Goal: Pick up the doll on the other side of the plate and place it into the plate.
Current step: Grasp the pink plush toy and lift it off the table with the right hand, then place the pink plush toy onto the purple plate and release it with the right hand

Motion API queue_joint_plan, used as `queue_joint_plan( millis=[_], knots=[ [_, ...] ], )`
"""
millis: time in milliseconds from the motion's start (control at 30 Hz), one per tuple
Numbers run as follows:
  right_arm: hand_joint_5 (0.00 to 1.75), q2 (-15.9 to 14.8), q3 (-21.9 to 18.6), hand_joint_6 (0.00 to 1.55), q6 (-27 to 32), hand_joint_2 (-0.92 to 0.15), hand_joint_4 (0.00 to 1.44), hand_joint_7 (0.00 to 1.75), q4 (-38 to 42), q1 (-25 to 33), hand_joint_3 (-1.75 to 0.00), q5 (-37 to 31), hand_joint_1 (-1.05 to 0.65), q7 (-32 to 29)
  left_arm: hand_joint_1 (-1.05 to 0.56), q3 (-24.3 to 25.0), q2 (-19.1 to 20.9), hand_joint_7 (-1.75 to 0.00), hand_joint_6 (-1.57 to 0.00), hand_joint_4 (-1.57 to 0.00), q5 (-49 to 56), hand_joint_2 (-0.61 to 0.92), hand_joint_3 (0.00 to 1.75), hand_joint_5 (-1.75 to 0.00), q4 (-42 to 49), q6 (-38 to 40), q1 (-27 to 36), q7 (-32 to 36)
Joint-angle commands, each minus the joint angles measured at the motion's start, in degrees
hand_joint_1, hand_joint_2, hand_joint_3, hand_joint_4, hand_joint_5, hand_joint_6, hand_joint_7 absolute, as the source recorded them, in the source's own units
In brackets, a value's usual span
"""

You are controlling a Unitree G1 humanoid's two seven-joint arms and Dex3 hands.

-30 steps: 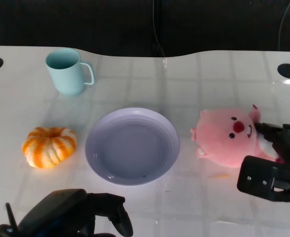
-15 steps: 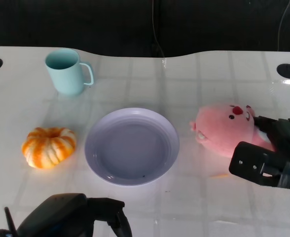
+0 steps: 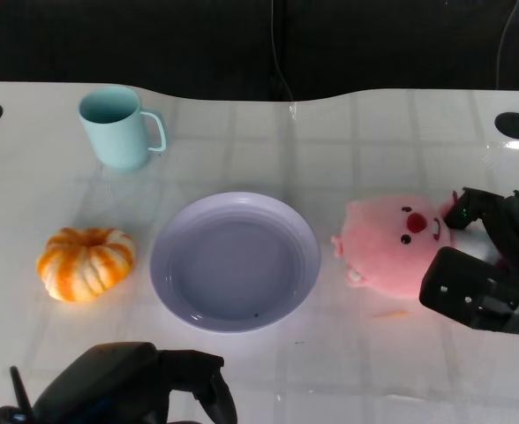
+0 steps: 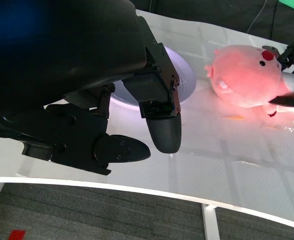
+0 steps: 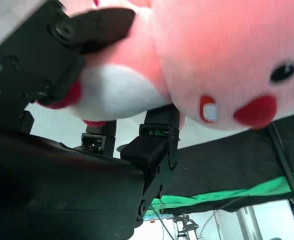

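Observation:
A pink plush doll (image 3: 394,249) with a red nose lies just right of the pale lilac plate (image 3: 235,261) in the head view. My right hand (image 3: 489,256) grips its body from the right, fingers wrapped around its rear half. The right wrist view fills with the doll (image 5: 222,65), black fingers (image 5: 62,55) pressed into its white belly. My left hand (image 3: 131,384) rests low at the table's front edge, fingers curled in and holding nothing; its wrist view shows that left hand (image 4: 112,110) close up, with the plate (image 4: 184,82) and doll (image 4: 247,75) beyond.
An orange-and-white pumpkin toy (image 3: 86,262) sits left of the plate. A mint mug (image 3: 118,128) stands at the back left. Black round holes (image 3: 516,125) mark the table's far corners. White table surface (image 3: 348,353) stretches in front of the plate.
The right hand has turned the doll, whose face now points more towards the camera and sits slightly lower and nearer the plate. The left hand stayed put.

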Motion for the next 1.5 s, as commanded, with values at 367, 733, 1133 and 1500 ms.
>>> queue_joint_plan(
  millis=[367, 733, 1133, 1500],
  knots=[
    [1.75, 0.89, -2.51, 0.78, -2.17, -0.30, 0.94, 1.75, -13.58, -2.66, -1.41, 5.44, -0.15, 6.24, -0.19, -0.53, -0.40, -0.93, -0.74, -0.65, 0.57, 0.92, 0.33, -1.58, 3.00, -1.36, -1.06, 1.08],
    [1.75, 7.17, -1.53, 0.76, 3.74, -0.39, 0.90, 1.75, -20.66, -5.77, -1.21, 6.99, -0.13, 15.14, -0.18, -1.53, -0.69, -0.91, -0.75, -0.67, 1.84, 0.92, 0.32, -1.58, 3.62, -1.62, -1.52, 1.73],
    [1.75, 15.06, 2.75, 0.76, 1.82, -0.36, 0.95, 1.75, -11.70, -10.73, -1.27, 5.33, -0.19, 13.02, -0.17, -4.20, -1.28, -0.85, -0.77, -0.67, 4.32, 0.92, 0.26, -1.57, 1.38, -1.64, -0.51, 1.39],
    [1.73, 18.26, 4.58, 0.86, 0.93, -0.29, 0.92, 1.44, -1.52, -15.67, -1.24, 5.01, -0.10, 11.82, -0.17, -4.19, -2.18, -0.80, -0.81, -0.69, 5.37, 0.92, 0.26, -1.56, 0.62, -1.94, 0.38, 2.06]
  ],
)
